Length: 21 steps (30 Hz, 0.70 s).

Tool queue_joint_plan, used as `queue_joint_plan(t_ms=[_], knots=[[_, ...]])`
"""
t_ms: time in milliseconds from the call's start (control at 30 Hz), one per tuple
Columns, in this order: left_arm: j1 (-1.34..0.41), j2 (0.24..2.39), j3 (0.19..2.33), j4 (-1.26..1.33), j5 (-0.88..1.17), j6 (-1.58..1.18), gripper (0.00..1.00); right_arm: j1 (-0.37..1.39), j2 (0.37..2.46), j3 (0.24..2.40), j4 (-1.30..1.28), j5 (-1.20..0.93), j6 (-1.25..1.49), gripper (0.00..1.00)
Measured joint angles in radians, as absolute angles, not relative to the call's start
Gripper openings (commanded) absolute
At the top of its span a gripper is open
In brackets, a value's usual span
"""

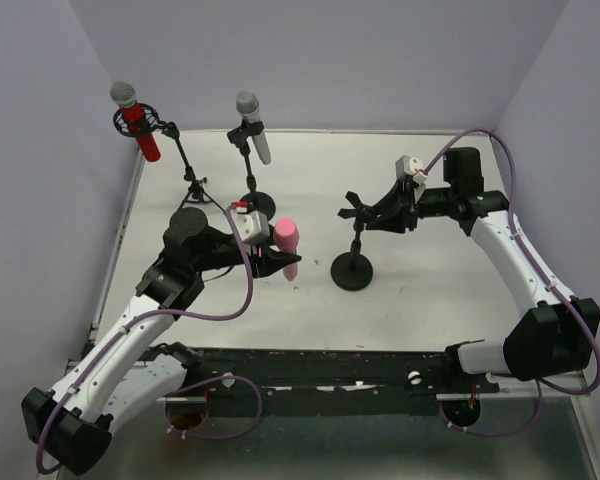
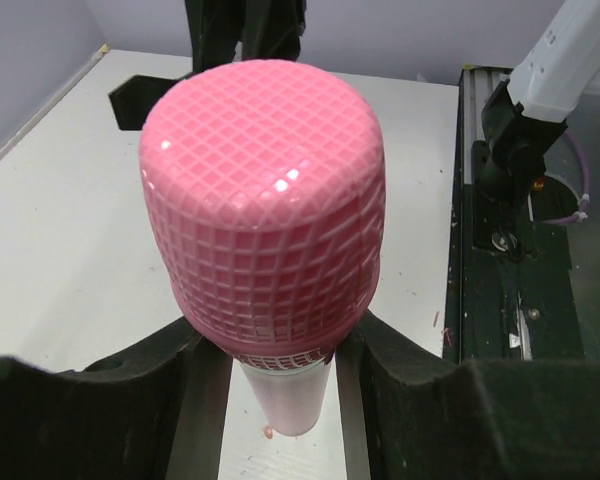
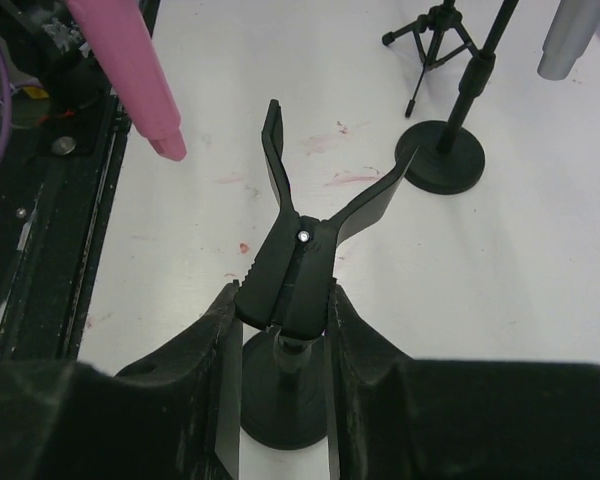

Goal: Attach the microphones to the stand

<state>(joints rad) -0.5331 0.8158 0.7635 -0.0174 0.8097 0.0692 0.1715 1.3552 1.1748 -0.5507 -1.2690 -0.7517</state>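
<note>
The left claw [image 1: 277, 256] was clamped on the pink microphone [image 2: 265, 190], its fingers [image 2: 140, 390] pressed to either side of the body just under the gridded head; the microphone stood upright between them, head up and tail clear of the table [image 1: 430, 300]; the right claw [image 3: 283, 325] was closed on the rear of the black clip [image 3: 292, 260] atop the empty stand [image 1: 352, 271], a finger on each side, and the clip's two prongs were spread wide ahead of its tips; ahead of that claw and to its left hung the pink tail; well beyond the left claw, the red microphone [image 1: 135, 118] sat in a ring mount on a tripod [image 1: 195, 185]; the silver-grey microphone [image 1: 253, 125] sat clipped on a round-based stand [image 1: 255, 203] beside it.
</note>
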Motion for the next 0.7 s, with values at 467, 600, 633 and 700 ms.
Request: queue_joint_plan(t_ms=[467, 600, 633, 700], knots=[[-0.563, 1.255, 1.385, -0.149, 0.793, 0.082, 0.00, 0.184, 1.344, 1.165, -0.560, -1.273, -0.776, 0.12], [-0.625, 1.375, 1.513, -0.248, 0.747, 0.135, 0.00, 0.184, 1.336, 1.157, -0.551, -1.273, -0.764, 0.11], [-0.635, 1.392, 1.527, -0.265, 0.739, 0.143, 0.00, 0.184, 1.335, 1.156, -0.549, -1.273, -0.760, 0.11], [-0.656, 1.436, 1.560, -0.311, 0.712, 0.170, 0.00, 0.184, 1.334, 1.154, -0.547, -1.273, -0.757, 0.11]])
